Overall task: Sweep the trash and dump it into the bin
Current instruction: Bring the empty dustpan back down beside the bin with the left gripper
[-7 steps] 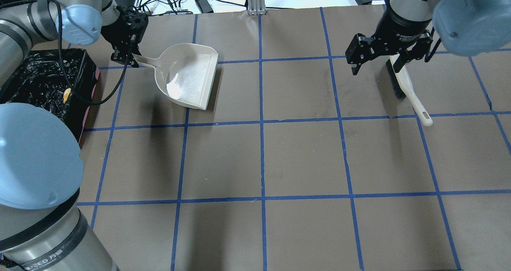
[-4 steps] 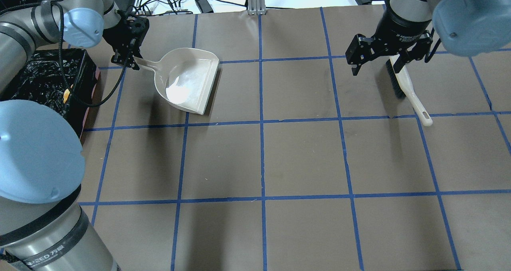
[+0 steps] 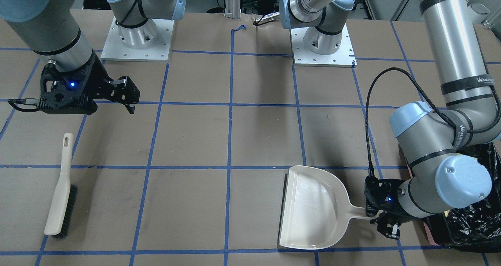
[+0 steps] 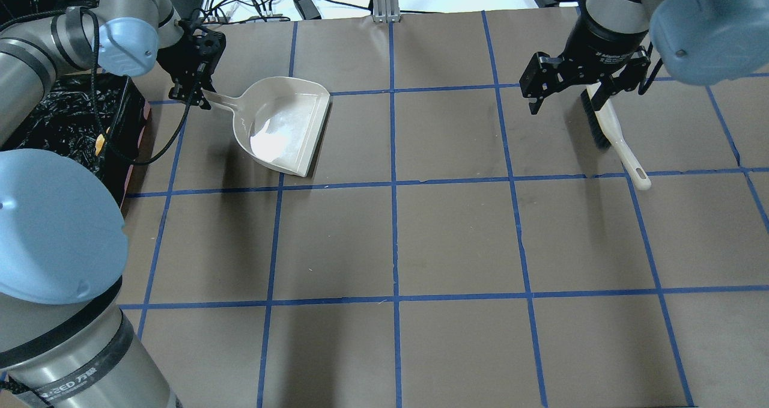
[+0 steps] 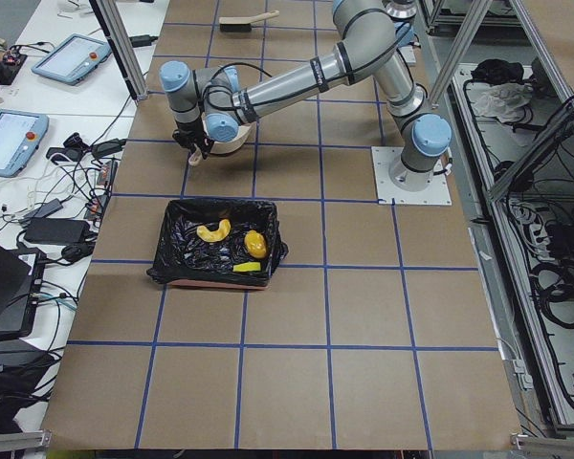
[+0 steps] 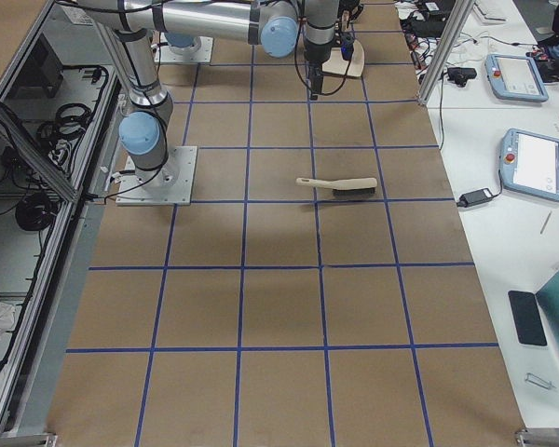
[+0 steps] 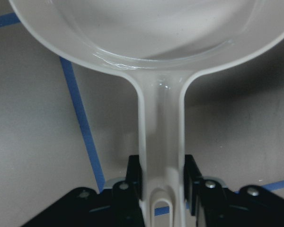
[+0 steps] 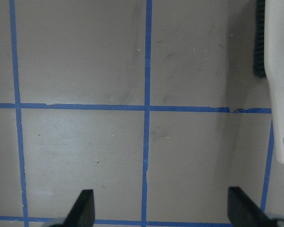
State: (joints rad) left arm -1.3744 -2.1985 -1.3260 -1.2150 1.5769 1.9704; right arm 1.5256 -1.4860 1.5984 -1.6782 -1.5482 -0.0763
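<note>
Overhead: the left gripper (image 4: 192, 92) clamps the dustpan (image 4: 288, 125) handle near the bin (image 4: 54, 125); the right gripper (image 4: 566, 103) hangs open near the brush (image 4: 616, 137). Left side: the trash (image 5: 255, 244) lies in the bin. Left wrist: fingers (image 7: 134, 178) pinch the handle. Right wrist: jaws spread wide.

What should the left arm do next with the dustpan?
Probably set the dustpan flat on the table and open the left gripper, shut on its handle. The pan looks empty, the three trash pieces lie in the bin, and the brush lies on the table, free of the open right gripper.
</note>
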